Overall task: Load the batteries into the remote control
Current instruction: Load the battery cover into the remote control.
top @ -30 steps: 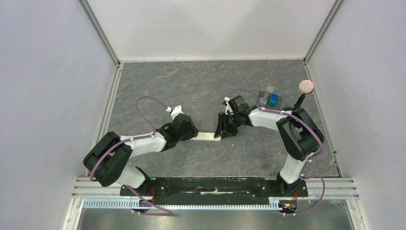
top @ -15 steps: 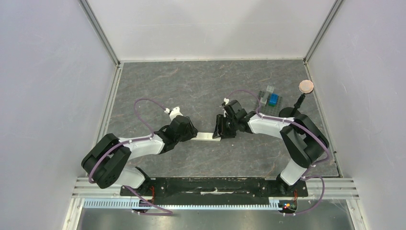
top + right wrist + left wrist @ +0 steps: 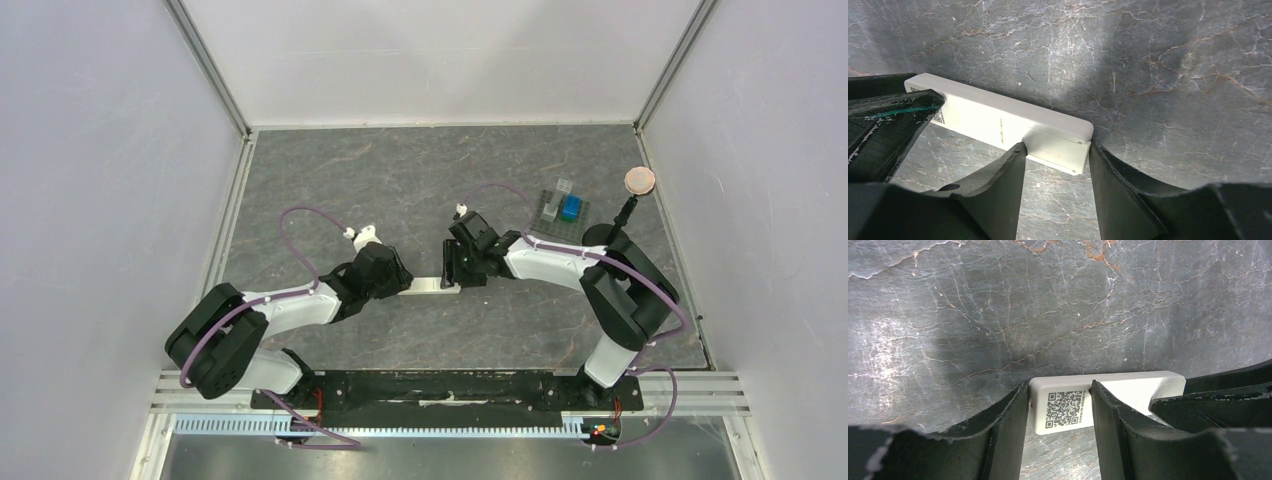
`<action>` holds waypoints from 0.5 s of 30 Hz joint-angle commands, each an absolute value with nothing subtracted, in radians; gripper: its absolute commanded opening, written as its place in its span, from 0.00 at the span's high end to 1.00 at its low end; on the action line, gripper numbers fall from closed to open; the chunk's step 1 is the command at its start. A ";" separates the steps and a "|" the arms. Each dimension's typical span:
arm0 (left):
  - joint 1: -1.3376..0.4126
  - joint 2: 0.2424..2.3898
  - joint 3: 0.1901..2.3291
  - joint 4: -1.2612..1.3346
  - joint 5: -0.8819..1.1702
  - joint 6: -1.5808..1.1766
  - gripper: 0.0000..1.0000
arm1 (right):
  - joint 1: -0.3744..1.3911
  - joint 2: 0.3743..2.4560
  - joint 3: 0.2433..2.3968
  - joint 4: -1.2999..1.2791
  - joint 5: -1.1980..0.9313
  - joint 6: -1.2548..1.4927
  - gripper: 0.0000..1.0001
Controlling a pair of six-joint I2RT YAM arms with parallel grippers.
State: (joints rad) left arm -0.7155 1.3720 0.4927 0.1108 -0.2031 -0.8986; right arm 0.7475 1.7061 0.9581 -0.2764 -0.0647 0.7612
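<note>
Left gripper (image 3: pixel 1058 388) is set astride the remote control (image 3: pixel 1135 385) on the table (image 3: pixel 400 180), at the sticker (image 3: pixel 1064 409); right gripper (image 3: pixel 1056 150), at the cover (image 3: pixel 1060 140). Fingers apart, clamping cannot be confirmed. Cover could be jammed if pulled askew.

The left arm (image 3: pixel 290 305) and right arm (image 3: pixel 560 262) both reach inward, elbows bent, wrists low and facing each other near the middle. The left gripper (image 3: pixel 403 284) points down with its jaws parted; the right gripper (image 3: pixel 457 272) does likewise, jaws apart
</note>
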 commanded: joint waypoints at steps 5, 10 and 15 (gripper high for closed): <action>-0.727 1.398 0.455 0.106 -0.051 -0.912 0.48 | 0.860 1.844 0.974 -0.371 0.160 0.838 0.52; -0.729 1.408 0.453 0.147 0.019 -0.907 0.49 | 0.923 1.917 1.026 -0.406 0.207 0.888 0.52; -0.732 1.413 0.437 0.192 0.073 -0.913 0.50 | 0.957 1.954 1.038 -0.371 0.194 0.936 0.52</action>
State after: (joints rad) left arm -0.6960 1.3712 0.4736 0.1448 -0.1585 -0.8986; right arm 0.8795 1.7714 1.0882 -0.4561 0.1913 0.8669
